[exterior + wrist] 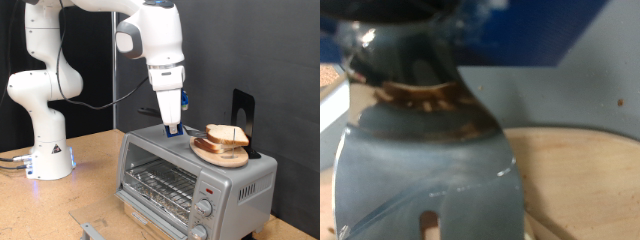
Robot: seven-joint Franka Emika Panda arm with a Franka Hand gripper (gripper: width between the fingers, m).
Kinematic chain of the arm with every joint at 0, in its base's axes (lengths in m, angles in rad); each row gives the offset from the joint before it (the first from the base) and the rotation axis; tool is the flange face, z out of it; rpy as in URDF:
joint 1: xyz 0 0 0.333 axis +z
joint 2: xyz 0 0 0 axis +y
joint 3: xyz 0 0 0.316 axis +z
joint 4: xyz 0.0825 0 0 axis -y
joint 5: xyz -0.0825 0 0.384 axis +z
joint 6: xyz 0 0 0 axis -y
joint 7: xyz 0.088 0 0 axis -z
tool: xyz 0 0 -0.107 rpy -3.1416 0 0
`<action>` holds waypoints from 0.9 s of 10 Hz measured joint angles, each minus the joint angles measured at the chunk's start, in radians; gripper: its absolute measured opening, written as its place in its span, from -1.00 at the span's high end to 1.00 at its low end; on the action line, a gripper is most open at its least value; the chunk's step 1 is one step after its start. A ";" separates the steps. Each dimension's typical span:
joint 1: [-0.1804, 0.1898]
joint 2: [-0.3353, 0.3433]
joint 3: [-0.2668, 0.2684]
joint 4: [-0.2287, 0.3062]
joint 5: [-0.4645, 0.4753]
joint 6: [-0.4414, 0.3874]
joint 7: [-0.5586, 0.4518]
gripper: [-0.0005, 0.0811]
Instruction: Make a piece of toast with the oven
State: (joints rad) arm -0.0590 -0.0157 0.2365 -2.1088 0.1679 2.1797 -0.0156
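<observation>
The piece of toast (228,134) lies on a round wooden plate (215,153) on top of the silver oven (165,180), towards the exterior view's right. The oven's glass door is open, folded down, with the wire rack (158,183) showing inside. My gripper (172,120) hangs over the oven's top just left of the plate, shut on a black-handled metal spatula (174,129). In the wrist view the slotted spatula blade (430,165) fills the frame and points down at the edge of the wooden plate (585,180). The toast is not clear in that view.
A black upright stand (242,110) rises behind the plate on the oven top. Two round knobs (204,208) run down the oven's right front. The white robot base (45,150) stands on the wooden table (60,205) at the exterior view's left.
</observation>
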 joint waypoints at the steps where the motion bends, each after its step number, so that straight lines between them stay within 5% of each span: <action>1: 0.002 0.006 0.008 0.006 -0.006 0.001 0.010 0.01; 9: 0.002 0.044 0.024 0.034 -0.019 0.041 0.061 0.01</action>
State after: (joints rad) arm -0.0571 0.0282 0.2603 -2.0751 0.1487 2.2207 0.0450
